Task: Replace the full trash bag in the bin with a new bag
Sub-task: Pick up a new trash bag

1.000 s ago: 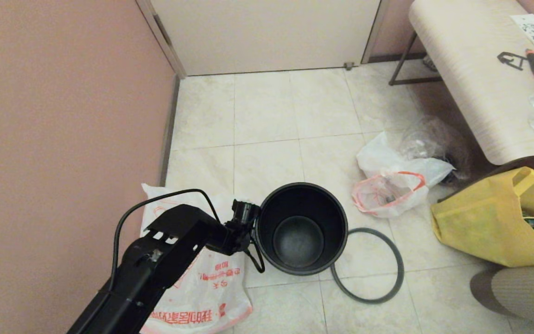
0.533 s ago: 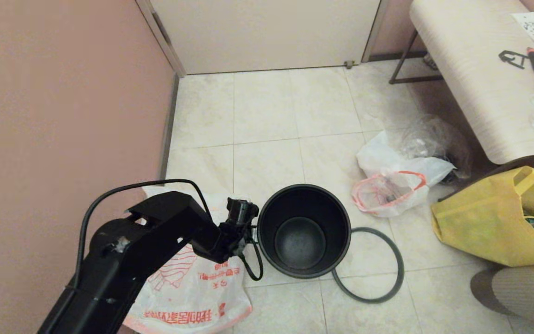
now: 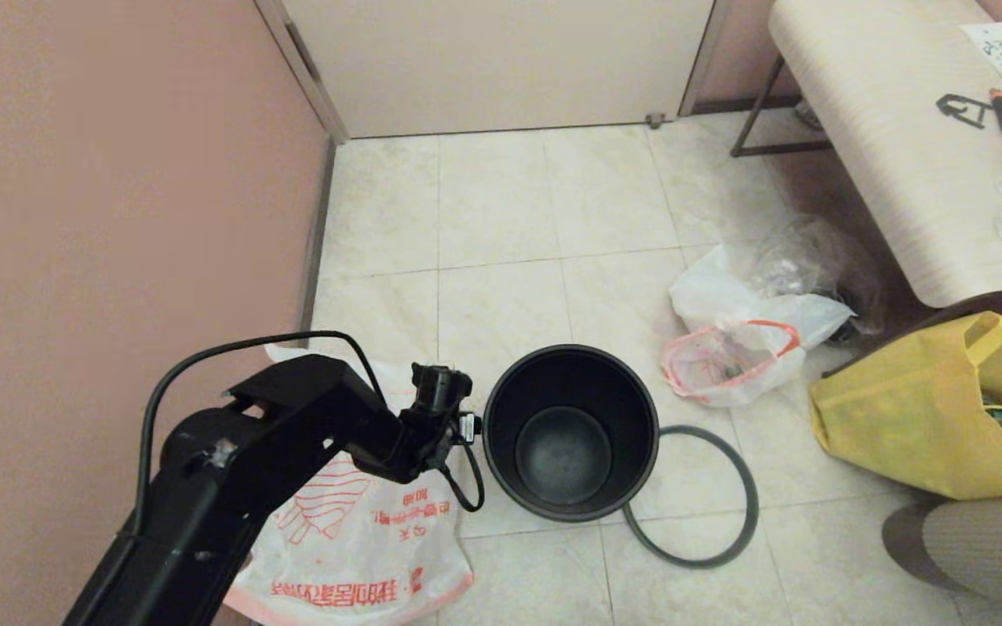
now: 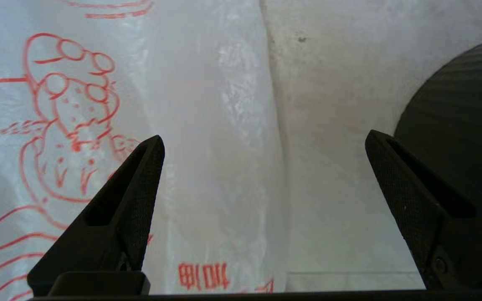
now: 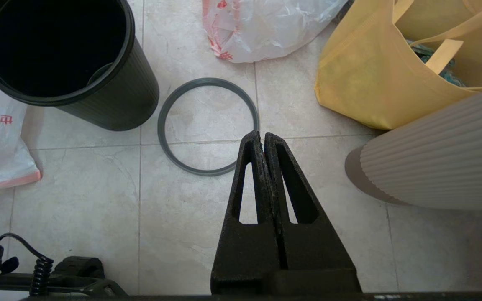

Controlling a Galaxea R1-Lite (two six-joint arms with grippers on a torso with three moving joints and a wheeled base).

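Observation:
The bin [image 3: 569, 432] stands upright and empty on the tile floor, and its grey ring [image 3: 690, 497] lies flat beside it on the right. The new bag [image 3: 362, 530], with its red cartoon, lies flat to the bin's left under my left arm. My left gripper [image 4: 265, 142] hangs open over the new bag's [image 4: 140, 83] edge and bare floor, close by the bin's wall [image 4: 454, 104], holding nothing. The full trash bag [image 3: 731, 356] lies on the floor further right. My right gripper [image 5: 262, 136] is shut and empty above the floor near the ring [image 5: 163, 138].
A pink wall runs along the left and a door closes the back. A yellow tote [image 3: 918, 417] and a bench [image 3: 884, 148] stand at the right, with a clear bag [image 3: 814, 252] beneath the bench. A ribbed beige shape [image 3: 979, 548] sits at the lower right.
My left arm has drawn back toward the left wall, and its wrist has shifted slightly left, away from the bin's rim. The bin, ring and bags have not moved.

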